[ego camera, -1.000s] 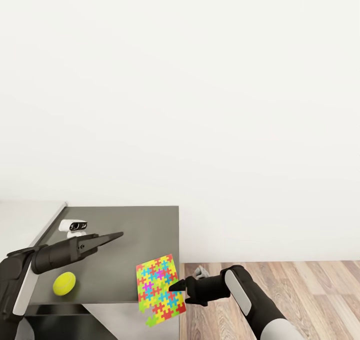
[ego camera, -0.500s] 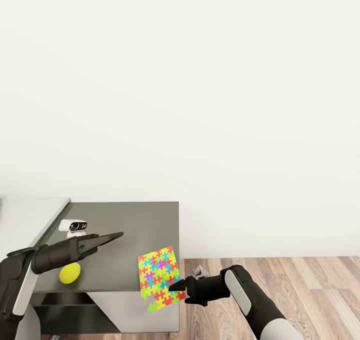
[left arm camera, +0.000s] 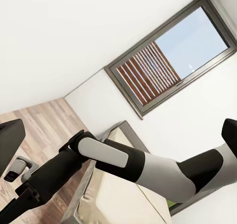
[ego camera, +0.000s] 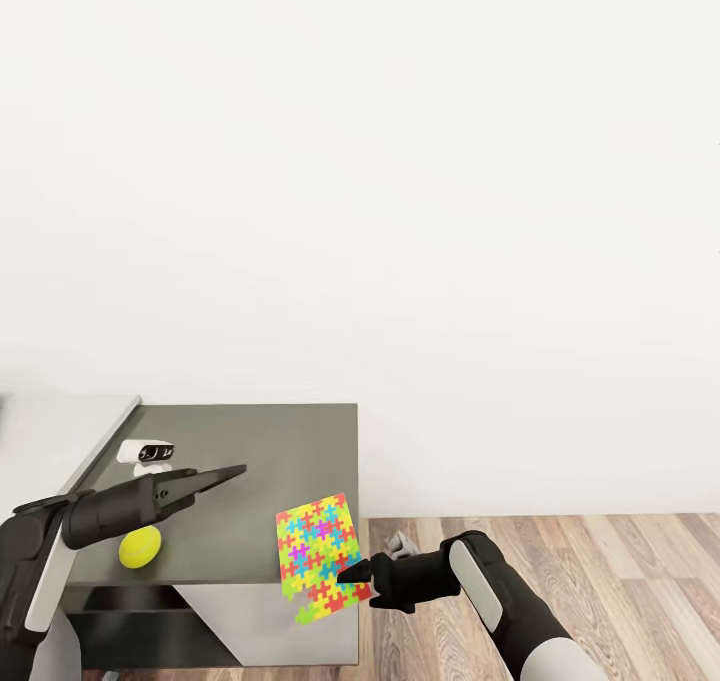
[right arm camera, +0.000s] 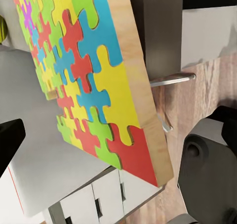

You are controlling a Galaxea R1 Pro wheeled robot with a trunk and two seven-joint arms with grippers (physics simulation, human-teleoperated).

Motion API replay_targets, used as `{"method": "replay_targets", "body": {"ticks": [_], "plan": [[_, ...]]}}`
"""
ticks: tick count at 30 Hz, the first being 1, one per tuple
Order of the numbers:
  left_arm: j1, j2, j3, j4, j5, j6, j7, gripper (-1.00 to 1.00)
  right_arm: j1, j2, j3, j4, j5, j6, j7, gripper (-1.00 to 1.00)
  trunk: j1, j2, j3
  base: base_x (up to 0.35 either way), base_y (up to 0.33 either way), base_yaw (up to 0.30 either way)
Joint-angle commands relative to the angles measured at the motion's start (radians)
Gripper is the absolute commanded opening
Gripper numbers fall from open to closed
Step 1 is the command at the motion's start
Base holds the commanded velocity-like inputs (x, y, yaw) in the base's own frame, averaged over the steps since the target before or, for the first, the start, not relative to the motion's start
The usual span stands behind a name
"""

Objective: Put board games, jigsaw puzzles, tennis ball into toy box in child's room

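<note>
My right gripper [ego camera: 348, 572] is open beside a jigsaw puzzle [ego camera: 318, 556], a bright multicoloured slab lying on the dark cabinet's right front corner. The right wrist view shows the puzzle [right arm camera: 84, 81] and its wooden edge up close. The tennis ball [ego camera: 140, 547] lies on the dark grey cabinet [ego camera: 270, 451] near its front edge. My left gripper [ego camera: 240, 472] hangs open above the cabinet, up and right of the ball, holding nothing. A strip of the white table [ego camera: 55, 431] shows at the far left. The toy box and board games are out of view.
A small white camera-like gadget [ego camera: 148, 453] is mounted on my left arm's wrist. A bare white wall rises behind the cabinet. Wooden floor [ego camera: 600, 561] lies open to the right. In the left wrist view the beige bed [left arm camera: 118, 199] sits under a window [left arm camera: 168, 51].
Between one second and half a second ago the view shifted, so cabinet, ball and puzzle sit higher in the picture. Since then nothing has moved, and both arms keep their pose.
</note>
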Motion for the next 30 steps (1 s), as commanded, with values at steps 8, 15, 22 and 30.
{"method": "replay_targets", "body": {"ticks": [8, 15, 22, 30], "plan": [[-0.001, -0.001, 0.011, 0.000, 0.000, 0.011, -0.004, 1.00, 0.000, 0.000, -0.001, 0.000, 0.010, 0.002, 0.010, 1.00, 0.000, -0.001, -0.001, 0.000, 0.001, 0.000], [-0.001, -0.001, 0.019, 0.000, 0.000, 0.011, -0.004, 1.00, 0.000, 0.000, -0.001, 0.000, 0.011, 0.002, 0.010, 1.00, 0.000, -0.001, -0.001, 0.006, 0.074, 0.000], [-0.001, -0.001, 0.020, 0.000, 0.000, 0.011, -0.004, 1.00, -0.001, 0.000, -0.001, 0.000, 0.010, 0.002, 0.010, 1.00, 0.000, -0.001, -0.001, 0.004, 0.034, 0.000], [-0.001, -0.002, 0.021, 0.000, 0.000, 0.011, -0.004, 1.00, 0.000, 0.000, -0.001, 0.000, 0.010, 0.002, 0.010, 1.00, 0.000, -0.001, -0.001, 0.001, 0.007, 0.000]]}}
